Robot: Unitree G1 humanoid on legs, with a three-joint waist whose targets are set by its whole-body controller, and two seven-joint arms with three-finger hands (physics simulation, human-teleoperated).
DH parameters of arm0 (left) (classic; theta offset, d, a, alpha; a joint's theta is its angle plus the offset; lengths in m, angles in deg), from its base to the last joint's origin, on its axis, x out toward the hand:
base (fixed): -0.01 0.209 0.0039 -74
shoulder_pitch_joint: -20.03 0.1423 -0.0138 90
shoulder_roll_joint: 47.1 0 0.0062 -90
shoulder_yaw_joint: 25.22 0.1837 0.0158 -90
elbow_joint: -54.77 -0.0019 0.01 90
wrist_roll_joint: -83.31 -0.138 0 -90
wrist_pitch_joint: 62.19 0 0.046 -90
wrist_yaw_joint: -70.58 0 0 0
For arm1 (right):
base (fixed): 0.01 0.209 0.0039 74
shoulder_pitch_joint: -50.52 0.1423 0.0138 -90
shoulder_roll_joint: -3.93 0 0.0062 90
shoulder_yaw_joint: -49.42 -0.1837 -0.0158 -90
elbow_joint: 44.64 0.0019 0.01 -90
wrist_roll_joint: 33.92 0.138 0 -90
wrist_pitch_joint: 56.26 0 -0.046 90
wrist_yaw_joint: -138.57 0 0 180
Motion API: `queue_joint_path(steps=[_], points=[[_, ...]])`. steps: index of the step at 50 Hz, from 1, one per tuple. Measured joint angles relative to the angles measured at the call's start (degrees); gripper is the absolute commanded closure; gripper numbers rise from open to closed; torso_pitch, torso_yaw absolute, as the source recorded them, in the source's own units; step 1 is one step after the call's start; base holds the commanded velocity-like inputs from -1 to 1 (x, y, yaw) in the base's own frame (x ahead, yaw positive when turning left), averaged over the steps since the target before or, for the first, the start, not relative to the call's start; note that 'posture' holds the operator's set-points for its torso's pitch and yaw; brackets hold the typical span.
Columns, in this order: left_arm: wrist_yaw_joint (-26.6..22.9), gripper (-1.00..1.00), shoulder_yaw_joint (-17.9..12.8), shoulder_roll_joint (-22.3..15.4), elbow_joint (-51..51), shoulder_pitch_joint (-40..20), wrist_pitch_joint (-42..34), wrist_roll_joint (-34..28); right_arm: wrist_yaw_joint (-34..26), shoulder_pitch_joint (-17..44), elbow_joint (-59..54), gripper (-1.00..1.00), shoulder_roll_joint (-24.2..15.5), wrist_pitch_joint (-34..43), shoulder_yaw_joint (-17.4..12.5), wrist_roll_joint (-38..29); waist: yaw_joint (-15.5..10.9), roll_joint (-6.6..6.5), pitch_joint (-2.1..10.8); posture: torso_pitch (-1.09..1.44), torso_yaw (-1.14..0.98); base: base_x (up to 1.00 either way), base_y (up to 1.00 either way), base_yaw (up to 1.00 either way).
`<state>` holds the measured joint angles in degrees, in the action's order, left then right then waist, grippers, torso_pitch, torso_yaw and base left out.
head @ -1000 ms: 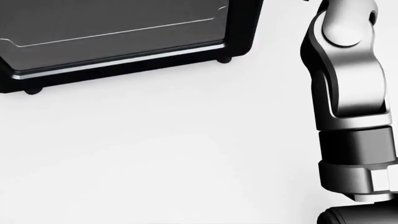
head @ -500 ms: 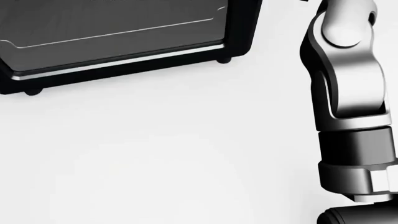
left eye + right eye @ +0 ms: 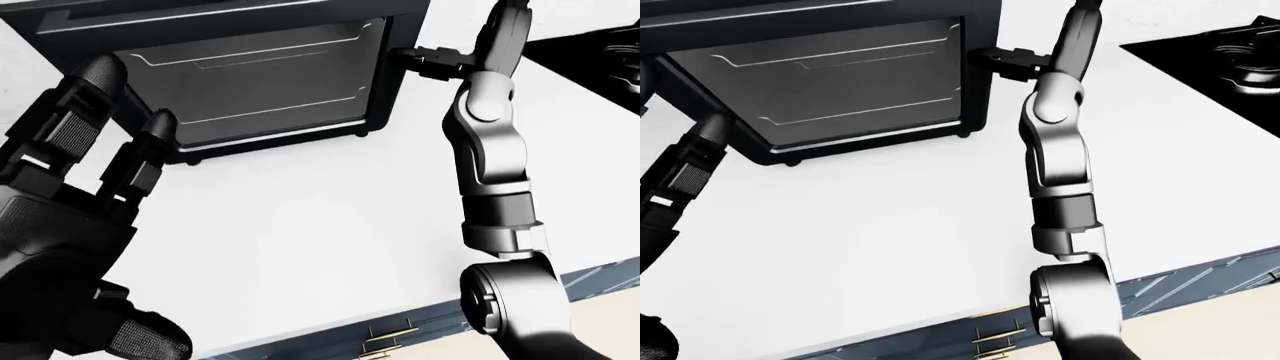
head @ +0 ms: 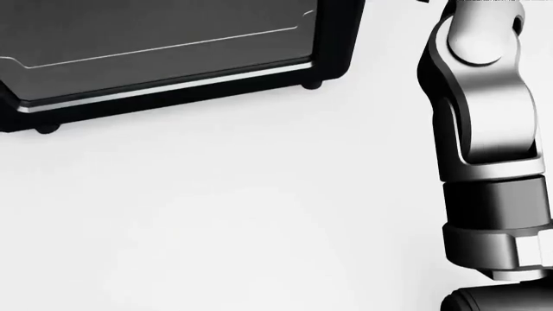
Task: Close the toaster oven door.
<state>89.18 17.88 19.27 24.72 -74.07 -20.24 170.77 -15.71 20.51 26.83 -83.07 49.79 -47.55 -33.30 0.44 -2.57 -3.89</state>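
Right hand [image 3: 425, 61] reaches up beside toaster oven [image 3: 395, 67], fingers touching its right side wall; spread unclear, nothing visibly held. Left hand [image 3: 75, 225] raised, fingers splayed, empty, near oven's lower-left corner. Door [image 3: 255, 82] looks flush with body: task likely done or nearly. White counter [image 3: 310, 225] beneath; stove [image 3: 1220, 52] far right.

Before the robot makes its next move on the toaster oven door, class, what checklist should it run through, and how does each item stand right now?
1. Toaster oven in view: ok, at the top of the left-eye view.
2. Door already shut: looks so, flush with the frame.
3. Right robot hand at the oven: ok, beside its right side; whether it touches, cannot tell.
4. Left robot hand free: ok, fingers open, holding nothing.
5. Stove apart from the right arm: ok, it lies off to the right.
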Motion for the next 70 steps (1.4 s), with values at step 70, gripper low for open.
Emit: queue_joint_path(steps=[70], points=[[3.06,-1.00,22.16,4.51,-12.30,-18.36,-5.55,-14.55,0.53,0.18,0.97,-1.00,0.04,0.31,-0.09,0.36,-0.12,0.41,0.64,0.00,0.00,0.00,0.00,0.00]])
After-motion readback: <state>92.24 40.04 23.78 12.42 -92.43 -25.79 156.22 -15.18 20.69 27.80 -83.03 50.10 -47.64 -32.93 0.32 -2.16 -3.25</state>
